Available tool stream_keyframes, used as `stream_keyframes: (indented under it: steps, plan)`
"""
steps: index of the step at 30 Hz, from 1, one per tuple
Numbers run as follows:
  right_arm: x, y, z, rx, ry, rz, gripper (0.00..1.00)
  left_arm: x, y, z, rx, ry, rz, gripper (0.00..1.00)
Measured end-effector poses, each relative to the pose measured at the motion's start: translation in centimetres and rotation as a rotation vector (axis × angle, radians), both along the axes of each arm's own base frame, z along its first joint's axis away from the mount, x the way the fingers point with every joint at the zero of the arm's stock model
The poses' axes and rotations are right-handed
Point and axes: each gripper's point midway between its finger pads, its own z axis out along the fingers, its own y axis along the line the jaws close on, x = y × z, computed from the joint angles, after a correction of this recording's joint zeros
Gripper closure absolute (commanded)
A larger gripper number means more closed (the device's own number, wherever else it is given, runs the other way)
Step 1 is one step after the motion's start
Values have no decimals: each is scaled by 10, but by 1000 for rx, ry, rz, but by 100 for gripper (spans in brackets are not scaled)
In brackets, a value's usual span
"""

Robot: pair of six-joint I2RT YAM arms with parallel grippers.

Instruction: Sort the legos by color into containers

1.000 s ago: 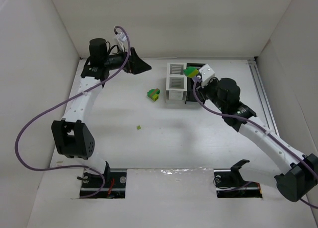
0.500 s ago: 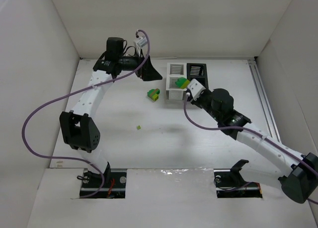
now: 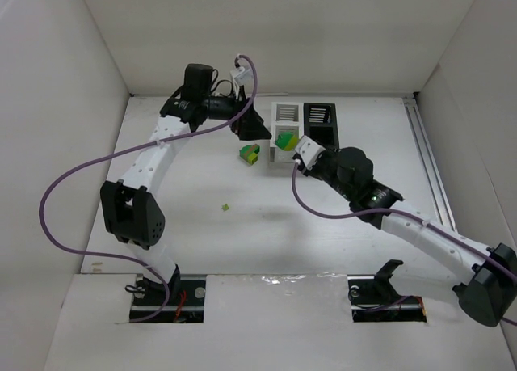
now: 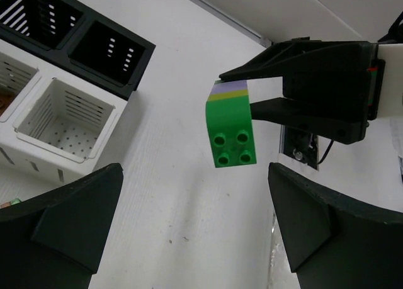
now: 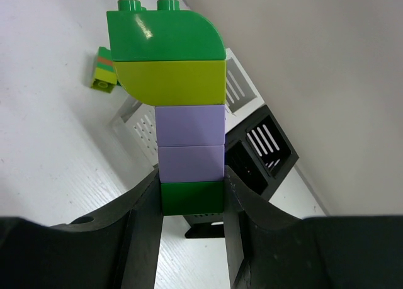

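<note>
Gripping a five-brick lego stack (image 5: 189,113) by its bottom green brick, the right gripper (image 5: 192,198) is holding it aloft near the containers (image 3: 287,112). The left gripper (image 4: 195,220) is hanging wide apart, facing it. A second stack (image 3: 250,153) is lying on the table (image 3: 242,225).

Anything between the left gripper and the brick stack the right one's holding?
Nothing visible. The stacked plastic bricks, green, yellow-green and lavender, clamped in the right gripper, hang in open air facing the open left gripper.
</note>
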Motion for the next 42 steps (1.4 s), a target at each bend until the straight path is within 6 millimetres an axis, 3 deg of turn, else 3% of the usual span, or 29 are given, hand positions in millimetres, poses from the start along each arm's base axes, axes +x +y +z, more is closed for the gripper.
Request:
stream_keyframes:
  steps: [11, 18, 19, 24, 25, 33, 42]
  plan:
    - [2, 17, -4, -25, -26, 18, 100, -17, -20, -6, -7, 82, -95, 1]
    - [5, 16, 0, -19, -45, 5, 100, -23, -24, -15, 4, 127, -115, 10]
    - [5, 16, 0, -19, -45, 3, 100, -23, -24, -15, 5, 128, -115, 13]
    - [4, 18, 1, -18, -49, 6, 100, -21, -25, -13, -6, 119, -115, 46]
    - [5, 18, 1, -16, -50, 5, 100, -19, -26, -11, -12, 106, -116, 56]
    - [9, 17, 0, -24, -59, -15, 100, -17, -27, -10, -20, 110, -107, 99]
    - [4, 15, -7, -22, -61, -19, 100, -18, -20, -18, -67, 165, -79, 100]
